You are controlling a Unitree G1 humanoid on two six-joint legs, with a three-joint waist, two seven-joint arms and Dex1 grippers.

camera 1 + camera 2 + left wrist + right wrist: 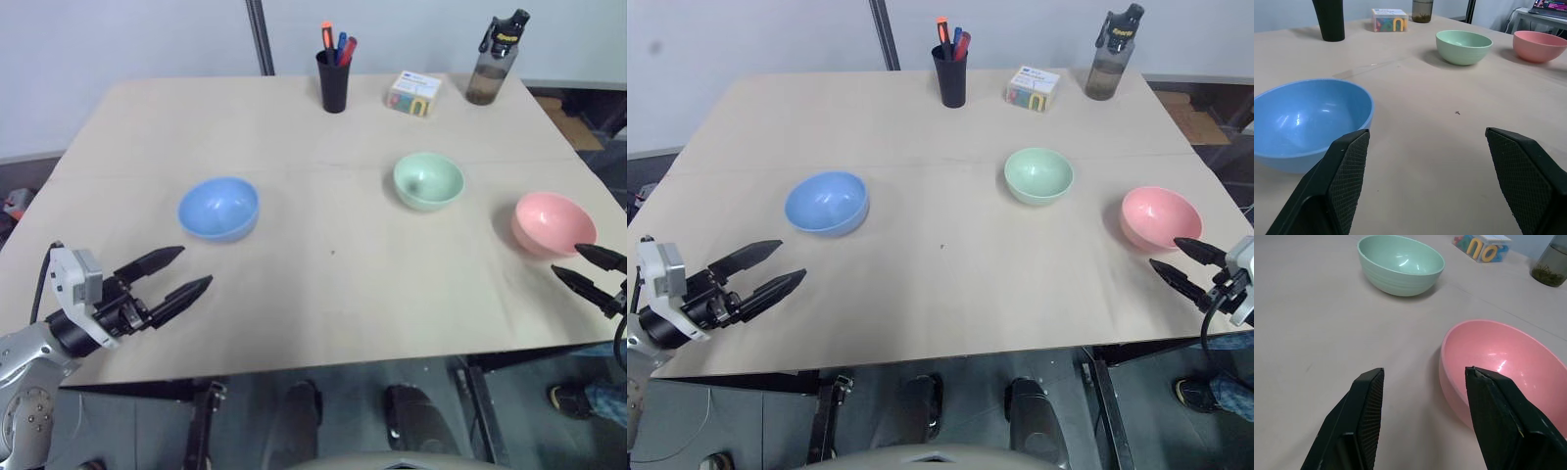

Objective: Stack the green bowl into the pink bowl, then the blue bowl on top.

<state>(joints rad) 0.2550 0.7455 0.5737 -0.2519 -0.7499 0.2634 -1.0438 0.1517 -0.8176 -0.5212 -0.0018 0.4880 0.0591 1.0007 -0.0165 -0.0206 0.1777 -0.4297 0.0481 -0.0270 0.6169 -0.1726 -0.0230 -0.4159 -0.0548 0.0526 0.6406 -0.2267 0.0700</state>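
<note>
Three bowls stand apart and upright on the tan table (333, 274). The blue bowl (218, 208) is at the left, the green bowl (428, 181) right of centre, the pink bowl (554, 223) near the right edge. My left gripper (182, 272) hovers open and empty near the front left edge, just in front of the blue bowl (1308, 122). My right gripper (586, 267) is open and empty at the right edge, right beside the pink bowl (1508, 367), with the green bowl (1400, 264) farther off.
At the table's back stand a black pen cup (333, 76), a small colourful box (413, 93) and a dark water bottle (495, 61). A metal pole (261, 37) rises behind the table. A person's shoe (566, 397) shows on the floor at the right.
</note>
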